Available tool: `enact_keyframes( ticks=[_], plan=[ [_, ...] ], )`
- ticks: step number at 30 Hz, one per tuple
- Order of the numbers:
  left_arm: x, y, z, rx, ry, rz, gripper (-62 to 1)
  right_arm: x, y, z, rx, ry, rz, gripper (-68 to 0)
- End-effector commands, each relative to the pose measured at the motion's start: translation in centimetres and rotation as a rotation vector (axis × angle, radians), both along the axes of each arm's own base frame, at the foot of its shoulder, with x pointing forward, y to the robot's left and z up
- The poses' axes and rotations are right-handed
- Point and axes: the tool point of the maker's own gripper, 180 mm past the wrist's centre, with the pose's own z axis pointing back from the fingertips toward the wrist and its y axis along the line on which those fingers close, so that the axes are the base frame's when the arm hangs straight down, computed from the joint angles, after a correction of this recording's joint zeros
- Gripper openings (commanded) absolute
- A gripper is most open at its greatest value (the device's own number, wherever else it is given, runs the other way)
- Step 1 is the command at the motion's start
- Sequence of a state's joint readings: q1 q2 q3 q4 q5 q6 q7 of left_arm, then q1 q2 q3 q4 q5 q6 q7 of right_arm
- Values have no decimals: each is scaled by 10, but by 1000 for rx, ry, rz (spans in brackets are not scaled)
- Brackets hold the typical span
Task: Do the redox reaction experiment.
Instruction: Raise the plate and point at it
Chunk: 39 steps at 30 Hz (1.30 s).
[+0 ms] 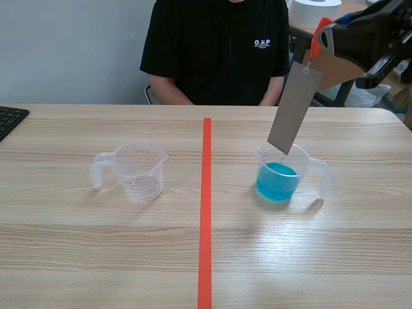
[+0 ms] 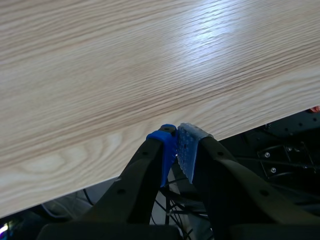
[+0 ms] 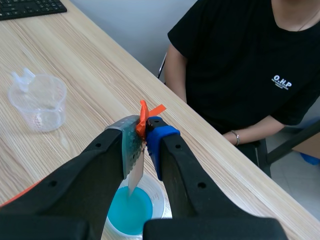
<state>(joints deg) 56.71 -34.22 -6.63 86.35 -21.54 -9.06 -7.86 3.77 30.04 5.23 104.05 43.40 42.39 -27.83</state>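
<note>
I'm at the dipping step: my right claw [image 3: 143,142] pinches the metal strip [image 1: 294,106], the blue-liquid cup [image 1: 305,168] below it, the strip's tip perhaps just inside. Next I lower straight. My left claw [image 2: 176,145] is closed, empty.

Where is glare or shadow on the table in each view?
Scene view: pale glare on the table in front of the cup of blue liquid, with a soft shadow beside its handle. Left wrist view: a bright glare patch on the wood ahead of the left gripper. Right wrist view: even light, no strong glare around the metal strip in the right gripper.
</note>
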Motion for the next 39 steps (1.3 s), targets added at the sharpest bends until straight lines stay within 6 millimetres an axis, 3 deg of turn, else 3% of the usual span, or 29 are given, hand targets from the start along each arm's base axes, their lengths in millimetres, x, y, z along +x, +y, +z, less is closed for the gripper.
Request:
enact_keyframes(
  ticks=[1, 9, 17, 22, 29, 39],
  plan=[
    [3, -1, 6, -8, -19, -36, -562, -3, 0, 17, 2, -43, 16, -658],
    [36, -3, 25, -4, -90, -202, -562, -14, 7, 34, 20, -46, 46, -658],
    [70, -25, 55, -65, -187, -414, -562, -24, 10, 51, 38, -66, 68, -658],
    [108, -40, 84, -79, -308, -508, -562, -28, 10, 58, 56, -71, 78, -658],
    [146, -77, 114, -90, -457, -616, -562, -29, 11, 58, 62, -66, 83, -658],
    [172, -149, 121, -55, -581, -790, -562, -29, 11, 58, 63, -66, 84, -658]
  ],
)
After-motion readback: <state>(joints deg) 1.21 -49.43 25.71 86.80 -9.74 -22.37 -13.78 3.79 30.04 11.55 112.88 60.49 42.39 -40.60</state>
